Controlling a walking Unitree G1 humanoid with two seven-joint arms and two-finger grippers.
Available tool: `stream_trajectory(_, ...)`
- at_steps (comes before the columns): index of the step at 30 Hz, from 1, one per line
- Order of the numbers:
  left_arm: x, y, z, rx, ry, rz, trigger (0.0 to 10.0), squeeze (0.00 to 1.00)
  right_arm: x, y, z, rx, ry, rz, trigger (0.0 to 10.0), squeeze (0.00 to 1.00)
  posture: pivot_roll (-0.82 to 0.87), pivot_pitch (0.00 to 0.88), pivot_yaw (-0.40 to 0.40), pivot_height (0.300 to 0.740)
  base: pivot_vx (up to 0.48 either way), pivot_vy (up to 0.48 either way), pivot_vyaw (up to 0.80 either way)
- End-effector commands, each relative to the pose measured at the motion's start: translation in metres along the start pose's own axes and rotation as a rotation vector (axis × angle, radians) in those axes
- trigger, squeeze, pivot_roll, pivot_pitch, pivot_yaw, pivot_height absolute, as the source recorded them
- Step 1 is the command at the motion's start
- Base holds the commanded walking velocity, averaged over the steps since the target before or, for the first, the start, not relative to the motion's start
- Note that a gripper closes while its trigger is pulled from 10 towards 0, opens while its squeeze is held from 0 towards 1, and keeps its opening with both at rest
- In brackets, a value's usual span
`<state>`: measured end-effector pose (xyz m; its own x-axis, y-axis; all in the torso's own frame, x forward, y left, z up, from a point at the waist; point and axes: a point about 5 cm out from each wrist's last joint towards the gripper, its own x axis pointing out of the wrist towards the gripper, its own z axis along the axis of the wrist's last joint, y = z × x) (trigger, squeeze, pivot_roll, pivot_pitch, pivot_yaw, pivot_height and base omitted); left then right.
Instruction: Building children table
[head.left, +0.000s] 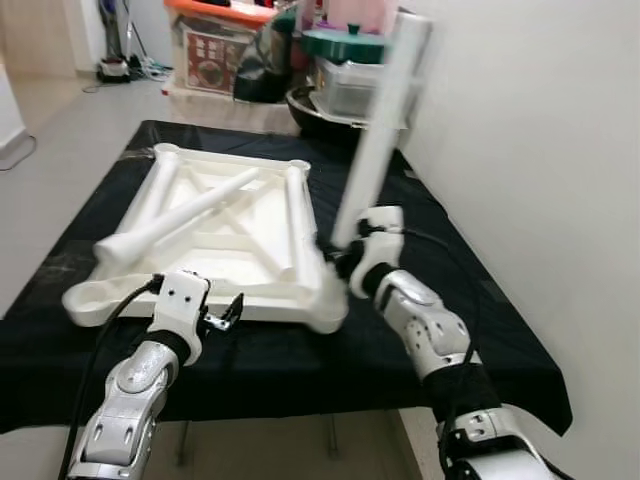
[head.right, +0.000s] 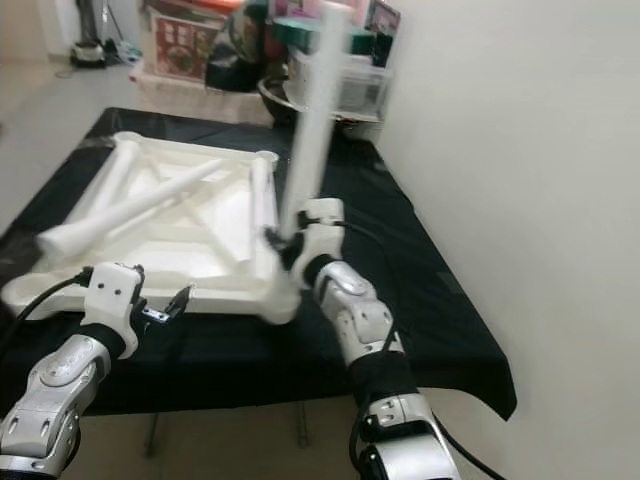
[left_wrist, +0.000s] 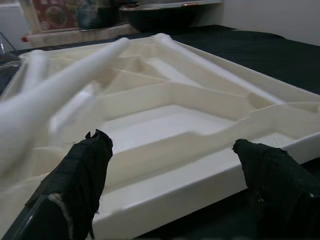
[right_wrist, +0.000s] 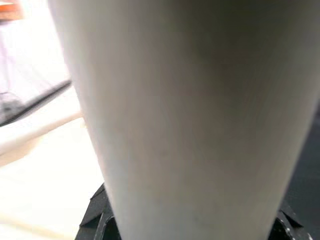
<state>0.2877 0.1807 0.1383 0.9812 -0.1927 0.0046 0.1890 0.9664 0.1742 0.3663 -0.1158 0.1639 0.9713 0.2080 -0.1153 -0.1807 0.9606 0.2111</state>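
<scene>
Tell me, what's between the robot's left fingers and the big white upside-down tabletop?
Nothing: the left wrist view shows the tabletop edge just beyond the open left gripper.

Smooth matt white plastic tabletop (head.left: 235, 240) and leg (head.left: 378, 130) — on black cloth (head.left: 440, 300), slightly creased.

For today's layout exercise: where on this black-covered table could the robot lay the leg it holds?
Bare cloth lies between the tabletop and the wall, and along the near edge. The right gripper holds the leg. The space beyond the far end is crowded with bins.
</scene>
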Motion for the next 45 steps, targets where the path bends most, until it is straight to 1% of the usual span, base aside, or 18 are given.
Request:
stream_trajectory(1, -0.001, -0.001, -0.002, 0.001, 0.008, -0.007, 10.0, 0.00, -0.008, -0.016, -0.022, 0.041, 0.099, -0.177, 0.0, 0.00, 0.17, 0.000, -0.202, 0.740, 0.000, 0.000, 0.00)
stream_trajectory(2, -0.002, -0.001, -0.002, 0.001, 0.009, -0.006, 10.0, 0.00, -0.008, -0.006, -0.023, 0.035, 0.104, -0.145, 4.5, 0.00, 0.17, 0.000, -0.200, 0.740, 0.000, 0.000, 0.00)
stream_trajectory(3, -0.002, -0.001, -0.002, 0.001, 0.009, -0.006, 10.0, 0.00, -0.008, -0.006, -0.023, 0.035, 0.104, -0.145, 4.5, 0.00, 0.17, 0.000, -0.200, 0.740, 0.000, 0.000, 0.00)
stream_trajectory(4, -0.002, -0.001, -0.002, 0.000, 0.009, -0.006, 10.0, 0.00, -0.009, 0.015, -0.021, 0.036, 0.094, -0.033, 10.0, 0.00, 0.16, 0.000, -0.196, 0.740, 0.000, 0.000, 0.00)
stream_trajectory(8, -0.002, -0.001, -0.002, 0.000, 0.010, -0.006, 10.0, 0.00, -0.013, 0.047, -0.012, 0.035, 0.038, 0.173, 10.0, 0.00, 0.16, 0.000, -0.194, 0.740, 0.000, 0.000, 0.00)
stream_trajectory(9, -0.001, -0.001, -0.002, 0.000, 0.011, -0.007, 10.0, 0.00, -0.016, 0.058, -0.007, 0.041, 0.009, 0.254, 10.0, 1.00, 0.16, 0.000, -0.195, 0.740, 0.000, 0.000, 0.00)
stream_trajectory(11, -0.001, -0.001, -0.003, 0.000, 0.011, -0.008, 10.0, 0.00, -0.017, 0.063, -0.002, 0.027, -0.009, 0.309, 10.0, 1.00, 0.16, 0.000, -0.200, 0.740, 0.000, 0.000, 0.00)
stream_trajectory(12, -0.001, -0.002, -0.003, 0.000, 0.011, -0.008, 10.0, 0.00, -0.018, 0.064, 0.003, 0.010, -0.023, 0.354, 10.0, 0.67, 0.17, 0.000, -0.203, 0.740, 0.000, 0.000, 0.00)
stream_trajectory(13, -0.001, -0.002, -0.003, 0.000, 0.011, -0.008, 10.0, 0.00, -0.018, 0.064, 0.003, 0.010, -0.023, 0.354, 10.0, 0.67, 0.17, 0.000, -0.203, 0.740, 0.000, 0.000, 0.00)
stream_trajectory(14, -0.001, -0.002, -0.003, -0.001, 0.011, -0.008, 10.0, 0.00, -0.018, 0.063, 0.008, 0.000, -0.036, 0.396, 10.0, 0.00, 0.17, 0.000, -0.203, 0.740, 0.000, 0.000, 0.00)
stream_trajectory(21, 0.001, -0.003, -0.003, -0.006, 0.008, -0.004, 10.0, 0.00, -0.043, 0.069, 0.028, -0.113, -0.091, 0.871, 10.0, 0.00, 0.16, 0.000, -0.210, 0.740, 0.000, 0.000, 0.00)
stream_trajectory(26, 0.001, -0.003, -0.003, -0.007, 0.007, -0.004, 10.0, 0.00, -0.044, 0.067, 0.018, -0.163, -0.040, 0.924, 10.0, 0.00, 0.16, 0.000, -0.213, 0.740, 0.000, 0.000, 0.00)
stream_trajectory(27, 0.001, -0.003, -0.003, -0.008, 0.007, -0.002, 10.0, 0.00, -0.034, 0.062, 0.014, -0.148, -0.017, 0.839, 0.0, 0.00, 0.17, 0.000, -0.221, 0.740, 0.000, 0.000, 0.00)
stream_trajectory(32, 0.001, -0.004, -0.004, -0.010, 0.005, 0.002, 10.0, 0.00, -0.013, 0.050, 0.005, -0.106, 0.044, 0.593, 0.0, 0.00, 0.17, 0.000, -0.221, 0.740, 0.000, 0.000, 0.00)
stream_trajectory(37, 0.000, -0.004, -0.004, -0.011, 0.004, 0.000, 10.0, 0.00, -0.002, -0.001, -0.018, 0.048, 0.135, -0.091, 0.0, 0.00, 0.17, 0.000, -0.217, 0.740, 0.000, 0.000, 0.00)
stream_trajectory(42, -0.001, -0.004, -0.004, -0.009, 0.005, -0.001, 10.0, 0.00, -0.011, 0.014, -0.024, 0.101, 0.135, -0.114, 0.5, 0.00, 0.17, 0.000, -0.209, 0.740, 0.000, 0.000, 0.00)
stream_trajectory(43, -0.001, -0.003, -0.004, -0.008, 0.005, 0.000, 10.0, 0.00, -0.011, 0.027, -0.021, 0.105, 0.132, -0.055, 10.0, 0.00, 0.17, 0.000, -0.210, 0.740, 0.000, 0.000, 0.00)
stream_trajectory(45, -0.001, -0.003, -0.004, -0.007, 0.005, 0.000, 10.0, 0.00, -0.011, 0.044, -0.014, 0.106, 0.106, 0.057, 10.0, 0.00, 0.17, 0.000, -0.210, 0.740, 0.000, 0.000, 0.00)
